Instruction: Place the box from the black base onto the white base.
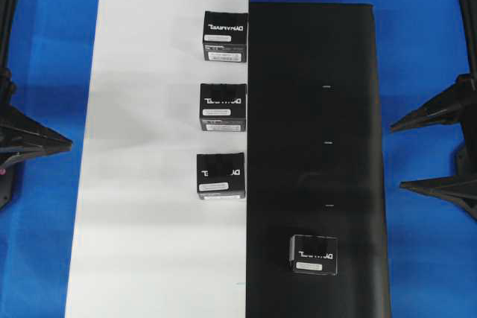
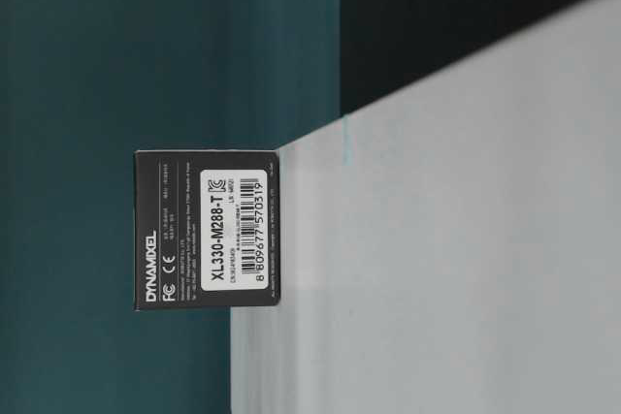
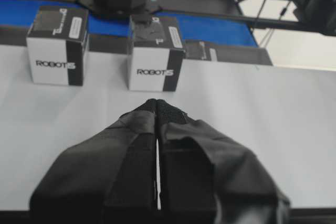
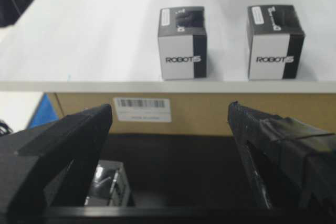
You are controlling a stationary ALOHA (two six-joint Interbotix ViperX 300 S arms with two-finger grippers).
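One black box (image 1: 314,253) with white lettering stands alone on the black base (image 1: 320,109), near its front. It also shows in the right wrist view (image 4: 107,184), low left behind a finger, and in the left wrist view (image 3: 202,50). Three look-alike boxes (image 1: 223,106) stand along the right edge of the white base (image 1: 149,184). My right gripper (image 1: 399,153) is open and empty at the black base's right side (image 4: 169,111). My left gripper (image 1: 45,143) is shut and empty, left of the white base (image 3: 157,103).
The white base (image 4: 94,40) sits higher than the black base (image 4: 173,171), on a brown cardboard side with a barcode label (image 4: 142,109). Blue table (image 1: 425,50) borders both boards. The table-level view shows one box (image 2: 207,230) at the white base's edge (image 2: 466,239).
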